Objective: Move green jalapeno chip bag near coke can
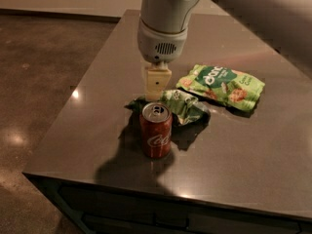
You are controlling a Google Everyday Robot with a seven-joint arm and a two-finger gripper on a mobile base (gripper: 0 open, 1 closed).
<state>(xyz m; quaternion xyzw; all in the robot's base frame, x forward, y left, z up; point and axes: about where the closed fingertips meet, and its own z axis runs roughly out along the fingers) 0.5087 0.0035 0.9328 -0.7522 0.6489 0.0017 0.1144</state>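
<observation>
The coke can point(156, 129) stands upright near the table's front, red with a silver top. The green jalapeno chip bag point(184, 106), small and crumpled, lies on the table just behind and to the right of the can, touching or almost touching it. My gripper point(157, 86) hangs straight down from the grey wrist, right behind the can and at the bag's left end. Its tip is at the bag's dark left edge; I cannot tell whether it grips it.
A flatter, larger green bag point(222, 86) with white lettering lies to the right rear, apart from the crumpled one. The dark table point(97, 130) has its left edge and front edge close to the can. Floor lies to the left.
</observation>
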